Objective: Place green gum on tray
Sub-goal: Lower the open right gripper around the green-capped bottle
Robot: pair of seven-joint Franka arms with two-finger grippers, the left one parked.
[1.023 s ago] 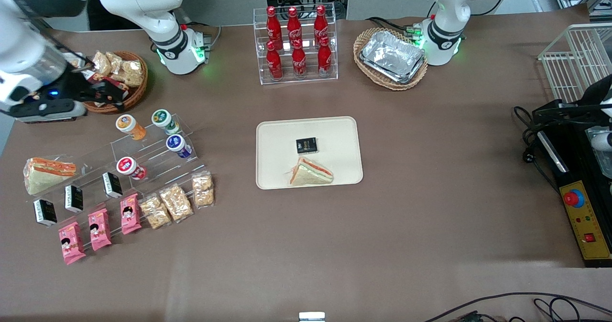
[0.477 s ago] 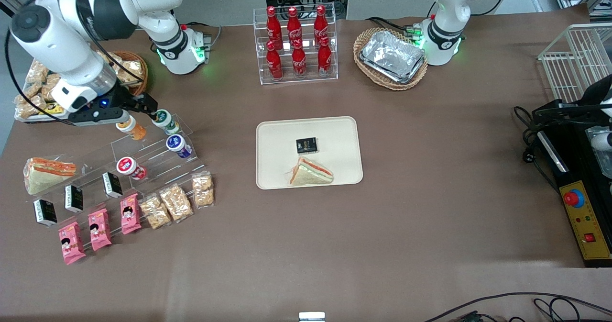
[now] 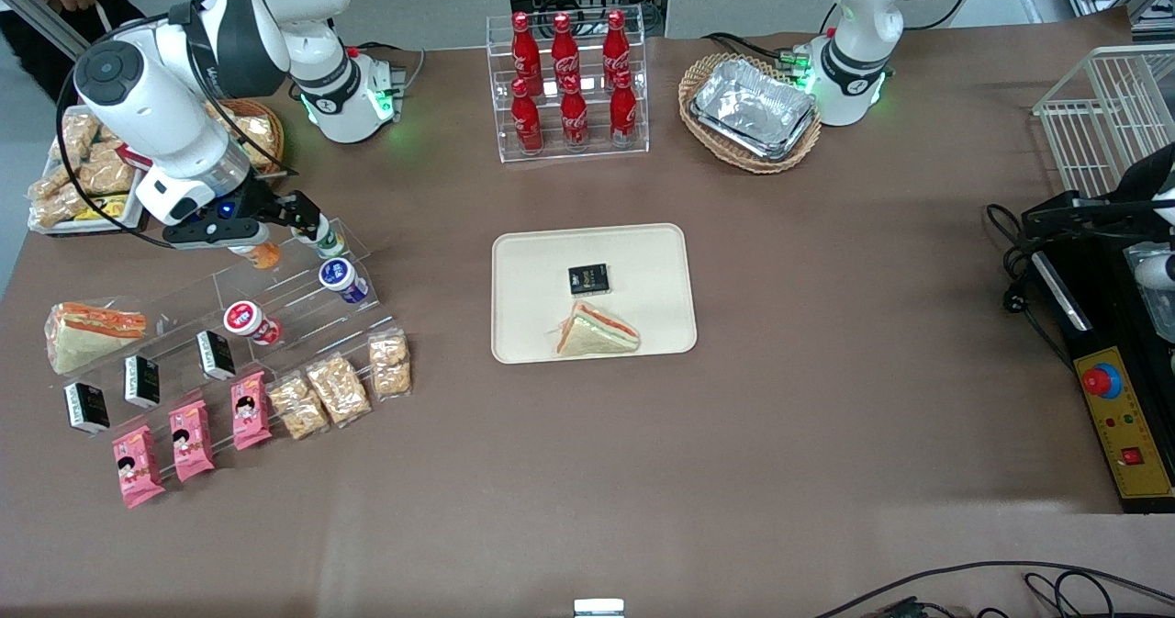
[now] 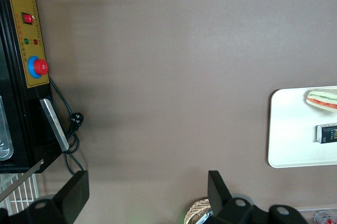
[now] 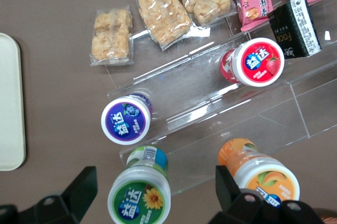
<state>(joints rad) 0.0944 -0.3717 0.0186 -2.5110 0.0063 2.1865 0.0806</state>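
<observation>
Over the clear stepped rack (image 5: 210, 124), the open hand (image 5: 152, 192) is above the green gum (image 5: 139, 197) (orange canister (image 5: 263, 176) beside).

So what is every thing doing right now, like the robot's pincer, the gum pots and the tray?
Pincer: open, above the green pot, not gripping it.
Round green-lidded gum canister: standing on the clear stepped rack, not yet lifted.
Blue-lidded canister: standing a step lower.
Orange-lidded canister: standing beside the green one.
Flat beige rectangular tray: holds a triangular sandwich and a small black packet, no gum.
</observation>
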